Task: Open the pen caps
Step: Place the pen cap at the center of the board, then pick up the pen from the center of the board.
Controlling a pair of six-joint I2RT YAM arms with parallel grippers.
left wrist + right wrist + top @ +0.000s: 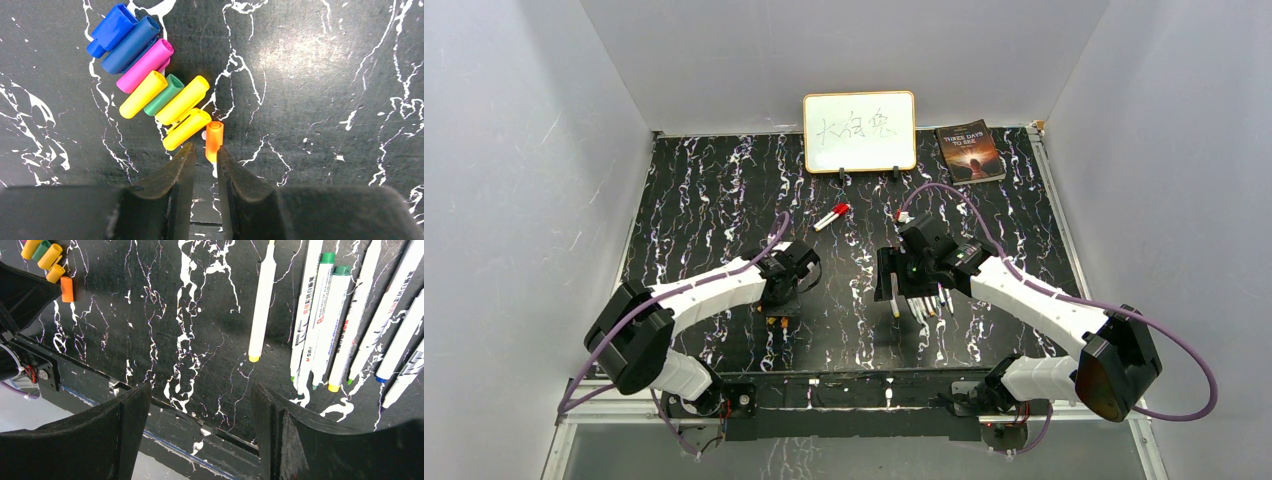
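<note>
Hovering low over the desk (310,75), the left tool (205,152) has its jaws drawn narrow, with only a slim gap between them. An orange cap (215,141) lies flat on the desk, pointing away from the tool. Its near end reaches in at the fingertips. It sits against or just under the right-hand finger (227,165), while a strip of bare desk shows between it and the other finger, so the jaws are not clamped on it.

Just beyond, up and to the left in the left wrist view, the other pen caps (150,75) lie side by side in a slanted, touching row: two blue, one magenta, a yellow, a green and two more yellow. The nearest yellow one is just beside the orange cap.

The right tool (200,387) stands wide apart above the desk's near edge, holding and touching nothing. Ahead of it lie the pens (325,315), uncapped, white-barrelled, roughly parallel, with tips toward the tool. One yellow-tipped pen (262,305) lies a little apart on the left, and the rest are bunched close together to its right, with green, yellow and blue tips showing.

In the overhead view, two red-capped pens lie side by side farther back, well apart from both groups. They are near a small whiteboard (860,132) propped at the far edge, with a book (970,152) beside it.
</note>
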